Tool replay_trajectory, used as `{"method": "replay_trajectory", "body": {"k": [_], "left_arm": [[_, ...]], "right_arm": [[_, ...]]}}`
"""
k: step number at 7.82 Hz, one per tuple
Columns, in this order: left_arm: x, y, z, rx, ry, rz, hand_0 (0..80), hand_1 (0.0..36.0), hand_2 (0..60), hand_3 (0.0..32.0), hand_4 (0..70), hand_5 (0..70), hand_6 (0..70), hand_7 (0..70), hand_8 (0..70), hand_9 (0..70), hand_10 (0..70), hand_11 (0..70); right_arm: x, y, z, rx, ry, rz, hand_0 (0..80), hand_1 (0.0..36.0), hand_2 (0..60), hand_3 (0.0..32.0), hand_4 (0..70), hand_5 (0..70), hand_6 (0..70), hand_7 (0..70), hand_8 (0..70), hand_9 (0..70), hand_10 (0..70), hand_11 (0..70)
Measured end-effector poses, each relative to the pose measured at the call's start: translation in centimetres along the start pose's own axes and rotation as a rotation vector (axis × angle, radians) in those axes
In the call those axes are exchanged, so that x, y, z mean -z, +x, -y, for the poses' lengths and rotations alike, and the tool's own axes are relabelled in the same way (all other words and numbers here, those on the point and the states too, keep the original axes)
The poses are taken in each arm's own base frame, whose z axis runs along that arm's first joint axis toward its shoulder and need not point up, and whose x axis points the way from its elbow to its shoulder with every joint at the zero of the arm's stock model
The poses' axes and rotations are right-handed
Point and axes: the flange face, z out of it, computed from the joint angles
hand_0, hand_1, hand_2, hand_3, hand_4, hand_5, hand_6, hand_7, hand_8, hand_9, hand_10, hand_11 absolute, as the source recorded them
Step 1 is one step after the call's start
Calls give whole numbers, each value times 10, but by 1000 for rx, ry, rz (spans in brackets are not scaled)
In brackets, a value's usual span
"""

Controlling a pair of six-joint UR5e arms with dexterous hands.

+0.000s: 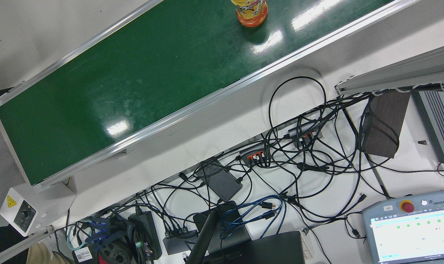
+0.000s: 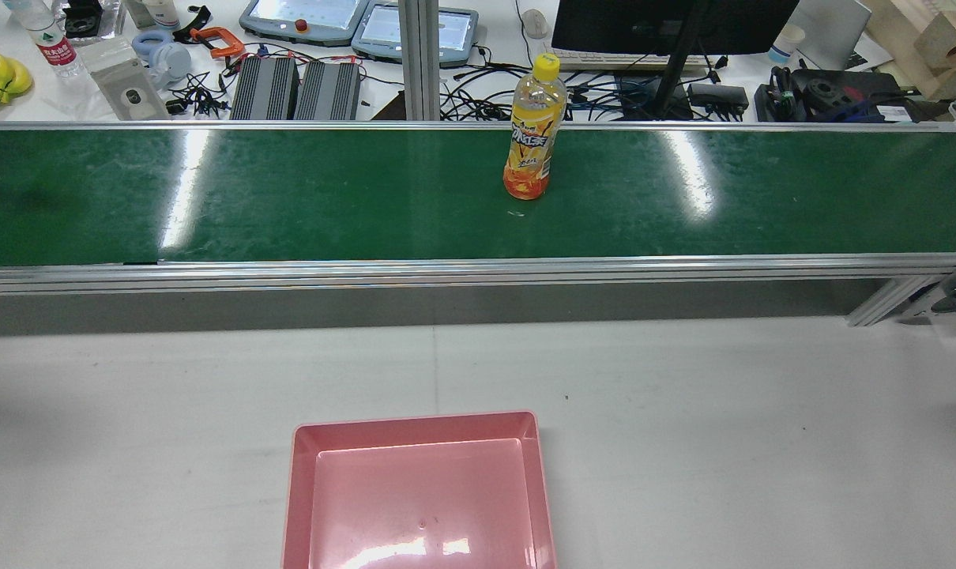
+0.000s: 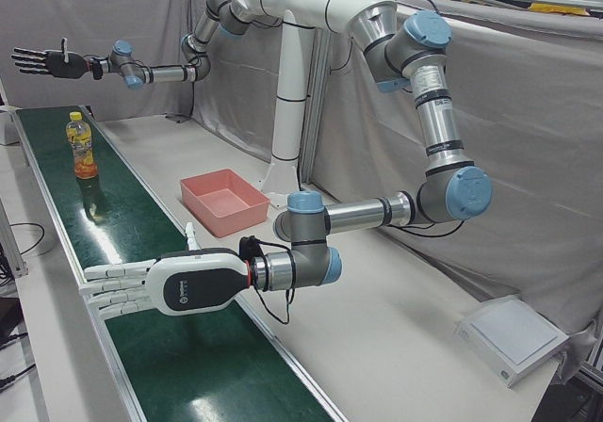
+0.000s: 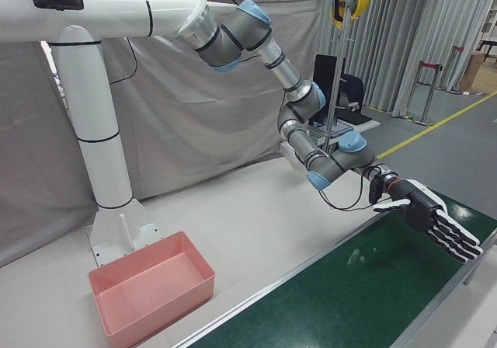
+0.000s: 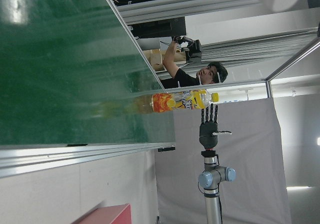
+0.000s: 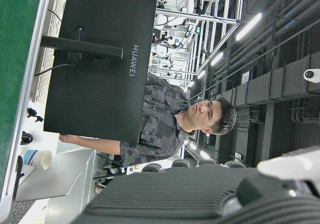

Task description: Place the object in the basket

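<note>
An orange-yellow drink bottle (image 2: 532, 134) stands upright on the green conveyor belt (image 2: 288, 197). It also shows in the front view (image 1: 249, 11), the left-front view (image 3: 82, 146) and the left hand view (image 5: 180, 100). The empty pink basket (image 2: 415, 423) sits on the white table before the pedestal (image 3: 203, 205) (image 4: 155, 309). My left hand (image 3: 141, 285) (image 4: 439, 224) is open with flat fingers, low over the belt, well short of the bottle. My right hand (image 3: 42, 61) (image 5: 209, 121) is open, held high beyond the bottle.
The belt's aluminium rails (image 2: 446, 273) run between the table and the belt. Beyond the belt are a monitor (image 2: 668, 24), cables (image 1: 299, 154) and teach pendants (image 2: 304, 16). The white pedestal (image 3: 292, 111) stands behind the basket. A white box (image 3: 513, 337) lies on the table.
</note>
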Motion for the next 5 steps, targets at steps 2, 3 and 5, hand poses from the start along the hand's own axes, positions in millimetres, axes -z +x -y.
{"method": "replay_trajectory", "body": {"k": [2, 3, 5], "left_arm": [[-2, 1, -2, -2, -4, -3, 623, 116, 0, 12, 14, 14, 0, 0, 0, 0, 0, 0], [-2, 2, -2, -2, -5, -3, 627, 119, 0, 10, 11, 26, 0, 0, 0, 0, 0, 0], [-2, 1, -1, -4, -2, -3, 623, 117, 0, 8, 13, 34, 0, 0, 0, 0, 0, 0]], "right_arm": [[0, 0, 0, 1, 0, 0, 0, 0, 0, 0, 0, 0, 0, 0, 0, 0, 0, 0], [0, 0, 0, 0, 0, 0, 0, 0, 0, 0, 0, 0, 0, 0, 0, 0, 0, 0], [0, 0, 0, 0, 0, 0, 0, 0, 0, 0, 0, 0, 0, 0, 0, 0, 0, 0]]}}
